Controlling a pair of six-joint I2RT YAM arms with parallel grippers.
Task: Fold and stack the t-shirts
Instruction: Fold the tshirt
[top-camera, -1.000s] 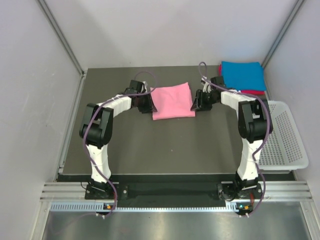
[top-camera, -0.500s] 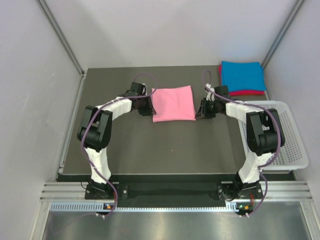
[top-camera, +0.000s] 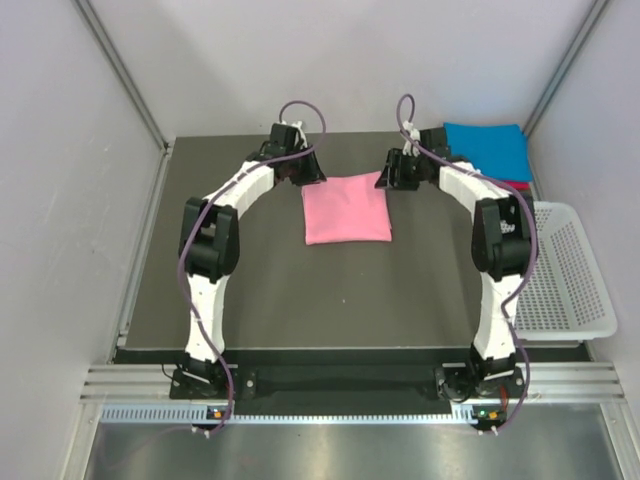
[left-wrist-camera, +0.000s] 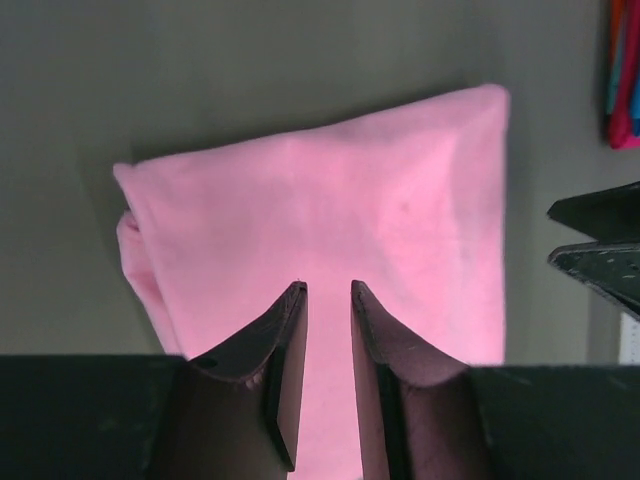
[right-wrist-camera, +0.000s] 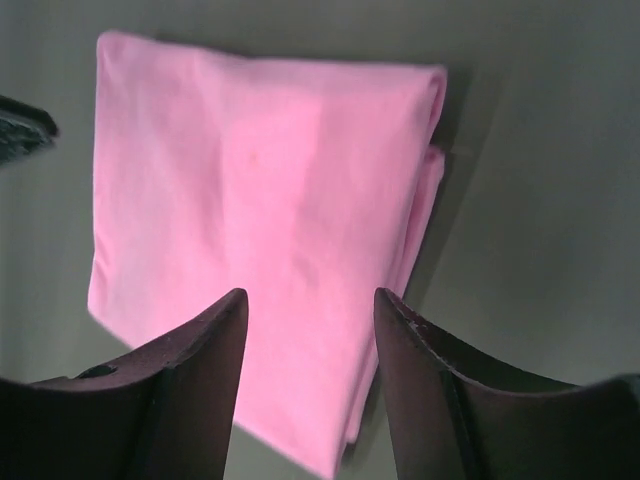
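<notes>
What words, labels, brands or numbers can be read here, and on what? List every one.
None can be read. The pink t-shirt, the blue t-shirt, the white basket, the left arm and the right arm show no legible print in any view.

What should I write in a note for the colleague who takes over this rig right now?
Left hand: jaws only narrowly apart, holding nothing, above the far left corner of the pink shirt.
Right hand: open wide, holding nothing, above the far right corner of the same shirt.
Things: pink shirt lies folded flat mid-table; blue shirt lies folded on the red shirt in the far right corner.
Done: pink shirt folded, two shirts stacked.
Left: lift the pink shirt onto the blue one.
</notes>
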